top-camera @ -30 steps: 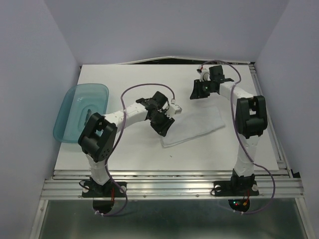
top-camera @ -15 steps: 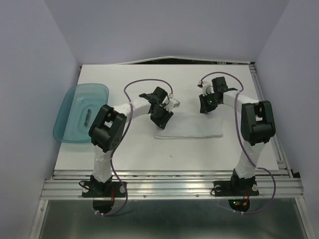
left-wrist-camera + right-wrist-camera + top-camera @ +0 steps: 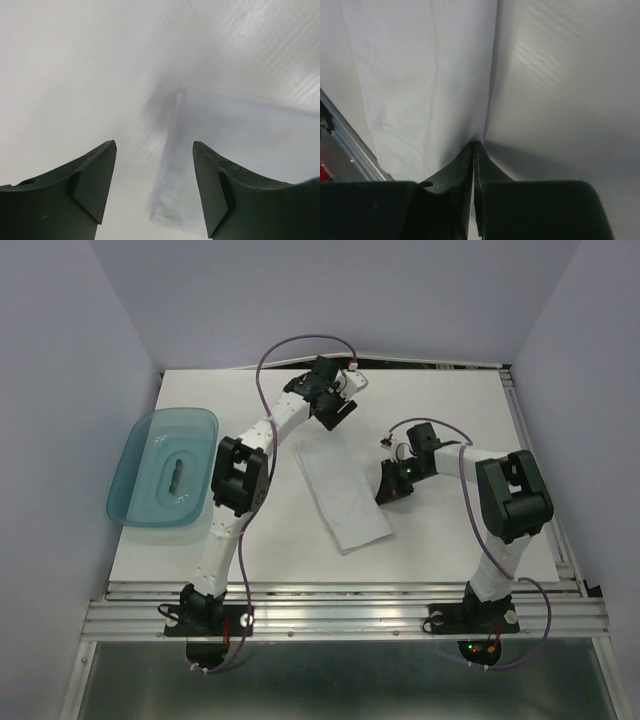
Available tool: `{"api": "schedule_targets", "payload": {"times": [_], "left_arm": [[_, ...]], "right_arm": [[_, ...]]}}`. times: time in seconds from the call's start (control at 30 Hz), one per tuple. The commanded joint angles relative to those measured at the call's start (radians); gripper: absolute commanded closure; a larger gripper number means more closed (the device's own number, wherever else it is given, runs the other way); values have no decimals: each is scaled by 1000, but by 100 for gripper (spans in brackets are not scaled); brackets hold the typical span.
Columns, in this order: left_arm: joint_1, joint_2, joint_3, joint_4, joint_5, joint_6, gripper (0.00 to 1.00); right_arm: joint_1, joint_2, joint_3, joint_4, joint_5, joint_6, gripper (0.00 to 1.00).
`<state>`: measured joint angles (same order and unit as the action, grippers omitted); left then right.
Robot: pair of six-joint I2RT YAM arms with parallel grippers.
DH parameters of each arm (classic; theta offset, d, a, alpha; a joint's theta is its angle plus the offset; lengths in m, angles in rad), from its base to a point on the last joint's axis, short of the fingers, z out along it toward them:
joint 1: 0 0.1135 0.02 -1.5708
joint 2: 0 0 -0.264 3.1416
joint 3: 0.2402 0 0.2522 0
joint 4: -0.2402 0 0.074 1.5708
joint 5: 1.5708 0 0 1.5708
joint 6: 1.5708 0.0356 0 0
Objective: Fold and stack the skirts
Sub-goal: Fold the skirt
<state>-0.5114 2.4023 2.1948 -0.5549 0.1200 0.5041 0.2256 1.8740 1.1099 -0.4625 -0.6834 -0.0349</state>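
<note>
On the white bench [image 3: 430, 530], around its middle and a shade toward the right edge: one skirt [image 3: 342, 495], folded into a long narrow strip and lying flat. Long axis on a slant, far end pointing toward the far-left corner, near end toward the near-right corner. Nearer of the two, the right hand [image 3: 392, 485] — down just beside the strip's right long edge, about halfway along it. Fingers [image 3: 450, 175] pressed together, tips right at that edge of the skirt [image 3: 420, 75]; cannot tell whether any cloth is caught between them. Farther off, the left hand [image 3: 333, 415] — beyond the strip's far end, toward the bench's far edge, spread apart and holding nothing, the strip's far corner below and ahead. Next fold probably across the short way, end brought to end along that slant.
</note>
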Motion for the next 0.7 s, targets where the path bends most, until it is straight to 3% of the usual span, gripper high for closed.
{"api": "schedule_targets", "payload": {"times": [0.0, 0.1, 0.13, 0.17, 0.23, 0.27, 0.37, 0.4, 0.5, 0.67], "left_arm": [[-3, -86, 103, 4, -95, 28, 25], [11, -268, -105, 45, -19, -1, 25], [13, -407, -191, 70, 4, -2, 25], [11, -480, -378, 93, 50, 7, 25], [-1, -694, -560, 163, 75, 10, 25], [-31, -753, -705, 156, 90, 17, 25], [-123, -946, -935, 136, 40, 24, 27], [-204, -1019, -1027, 124, 24, 14, 28], [-368, -1110, -1138, 139, -39, -67, 28], [-558, -1105, -1250, 197, -121, -139, 28]], "right_arm": [[43, -4, -33, 180, -160, 223, 91], [63, -18, -71, 237, -206, 311, 90], [63, -29, -88, 254, -218, 358, 89], [63, -41, -106, 292, -238, 377, 89], [63, -62, -145, 300, -249, 397, 87], [46, -82, -150, 292, -255, 398, 87], [12, -148, -160, 277, -237, 383, 86], [3, -166, -147, 268, -223, 363, 85], [3, -214, -102, 223, -173, 352, 84], [3, -199, 2, 222, -160, 372, 83]]}}
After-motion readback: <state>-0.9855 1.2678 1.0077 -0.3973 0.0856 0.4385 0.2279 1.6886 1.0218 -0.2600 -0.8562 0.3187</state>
